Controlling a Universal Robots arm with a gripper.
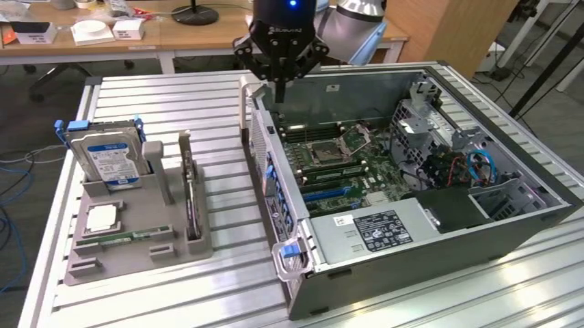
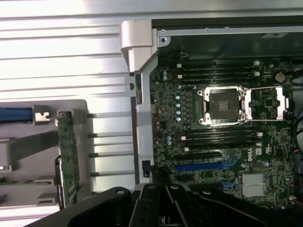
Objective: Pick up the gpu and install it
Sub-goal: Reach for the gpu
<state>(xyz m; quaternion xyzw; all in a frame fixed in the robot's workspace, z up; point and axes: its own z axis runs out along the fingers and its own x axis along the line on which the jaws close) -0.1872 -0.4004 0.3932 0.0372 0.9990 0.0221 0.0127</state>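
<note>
**Fingers (image 1: 279, 87) shut and empty above the case (image 1: 356, 92); gpu (image 1: 191, 201) standing off in the holder (image 1: 137, 254)**

Pinched right together, tip to tip, nothing between them. Hanging point-down over the far corner of the case, just above its rear wall. Motherboard (image 1: 338, 154) lying open below and to one side. Blue slots (image 1: 324, 194) down there bare, no card seated.

Now the relation that matters. Gpu off to the exterior view's left of the fingers and nearer that camera, well apart. Between the two: the case's perforated side wall and a strip of bare counter (image 1: 182, 96). Card up on its long edge in a slot of the grey holder, thin as a blade from this angle. Long axis running front to back, roughly parallel to that case wall.

Seen from the wrist, gpu (image 2: 67, 156) green side showing, upright in its slot beside the holder's rails, clear of the case.

Neighbours in the holder: hard drive (image 1: 105, 154) upright, further to the exterior view's left; memory stick (image 1: 123, 237) standing on its long edge near the front. Neither touching the gpu.

Judging by all that: pick-up not begun, nothing installed, whole job ahead. One arm only on this rig, so no question of which is nearer.
</note>
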